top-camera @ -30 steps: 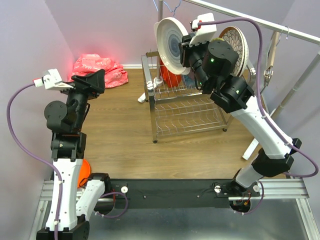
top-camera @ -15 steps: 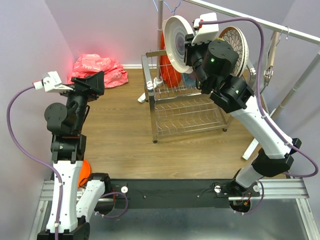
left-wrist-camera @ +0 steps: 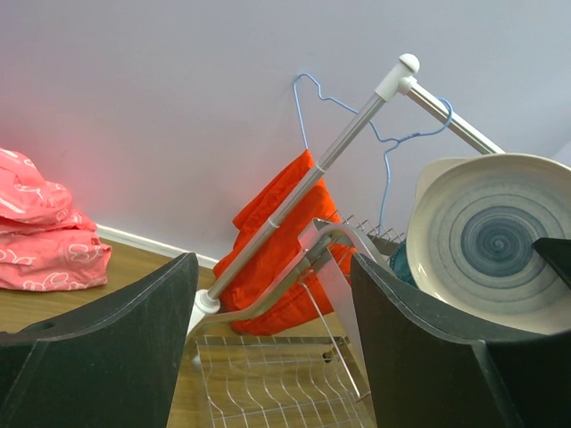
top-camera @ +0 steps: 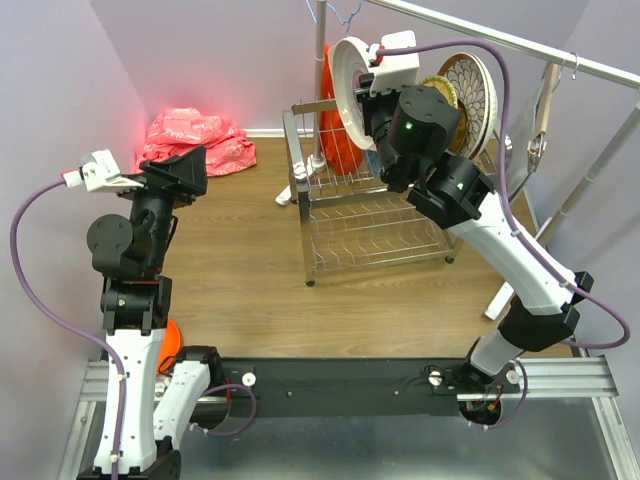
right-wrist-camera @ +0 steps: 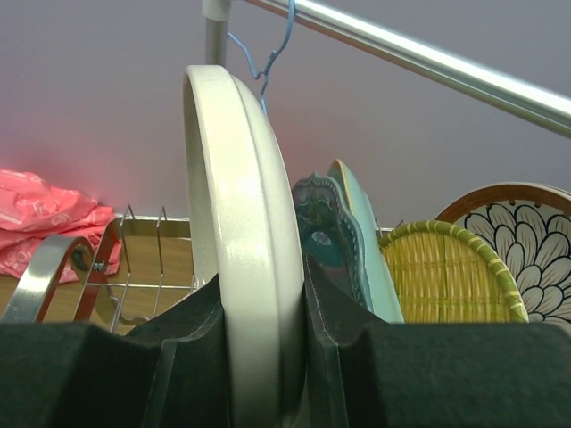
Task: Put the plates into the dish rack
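- The wooden tabletop (top-camera: 240, 270) spreads out under both of my arms. The dish rack (top-camera: 375, 225) stands on it, below my right gripper (right-wrist-camera: 259, 325) and well ahead and to the right of my left gripper (left-wrist-camera: 272, 357).
- A metal rail (top-camera: 500, 40) runs across above and behind my right gripper.
- My right gripper pinches the near side rim of the swirl plate (right-wrist-camera: 236, 205), one finger on each face. The plate is upright, edge-on to the wrist camera, over the rack's top tier.
- My left gripper is spread wide with nothing between its fingers (left-wrist-camera: 98, 357). It hangs in the air well apart from the rack, facing it. Through the gap I see the swirl plate's face up to the right.
- A pink bundle (top-camera: 195, 135) lies on the tabletop just beyond my left gripper, off to its left in the wrist view.
- An orange cloth (left-wrist-camera: 277, 232) hangs by the rack's upright post, left of my right gripper.
- More plates stand in a row to the right of the held one.
  - The teal scalloped plate (right-wrist-camera: 321, 232) is just beside it; I cannot tell whether they touch.
  - Next comes a pale mint dish (right-wrist-camera: 361, 250).
  - Then comes the woven yellow plate (right-wrist-camera: 446, 276).
  - The white petal plate (right-wrist-camera: 526, 241) is farthest right.
- A blue hanger (left-wrist-camera: 301, 116) hooks over the rail above my right gripper.
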